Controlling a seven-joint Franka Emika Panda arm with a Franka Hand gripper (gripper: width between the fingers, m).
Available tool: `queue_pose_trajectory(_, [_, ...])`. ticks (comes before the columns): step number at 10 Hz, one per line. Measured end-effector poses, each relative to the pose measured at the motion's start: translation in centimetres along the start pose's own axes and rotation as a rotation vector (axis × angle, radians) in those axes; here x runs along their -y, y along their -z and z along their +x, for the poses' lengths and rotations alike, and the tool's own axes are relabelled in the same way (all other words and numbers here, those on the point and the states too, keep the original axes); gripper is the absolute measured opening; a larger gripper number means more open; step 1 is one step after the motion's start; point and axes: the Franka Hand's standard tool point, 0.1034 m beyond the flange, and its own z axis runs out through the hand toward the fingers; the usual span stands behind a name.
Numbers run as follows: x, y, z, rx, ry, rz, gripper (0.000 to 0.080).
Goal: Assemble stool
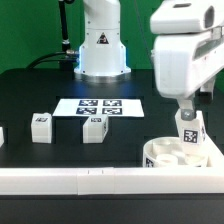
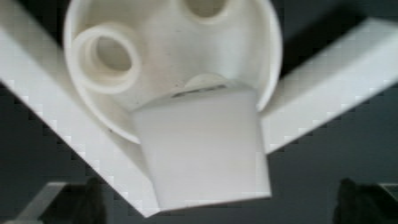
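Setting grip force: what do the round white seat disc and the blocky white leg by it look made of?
Round white seat disc with holes: probably hard plastic, matte; uniform white, smooth rounded hole rims. Blocky white leg: likely the same plastic, matte; flat faces, crisp edges. Too blurred to tell moulded from printed.

In the exterior view the long border bar (image 1: 60, 180) in front covers the lower part of the seat (image 1: 160, 152). The foot of the leg (image 1: 187, 135) standing there is inside the seat's rim, but how it sits cannot be told. A small white piece (image 1: 2, 135) at the exterior view's left edge is cut off (possibly another leg). The wrist view is blurred: the leg's face shows no readable tag, the seat runs past the picture's edge, and of the gripper (image 2: 205, 205) only dark fingertips (image 2: 45, 200) show.
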Motion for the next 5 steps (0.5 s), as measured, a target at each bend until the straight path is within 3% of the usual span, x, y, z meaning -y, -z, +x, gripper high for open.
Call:
queue_pose_trajectory(2, [-0.05,-0.92,-0.73,0.017,0.139,0.007,0.0649])
queue_pose_trajectory(5, [0.08,-1.24,-0.84,0.021,0.108,0.012,0.0649])
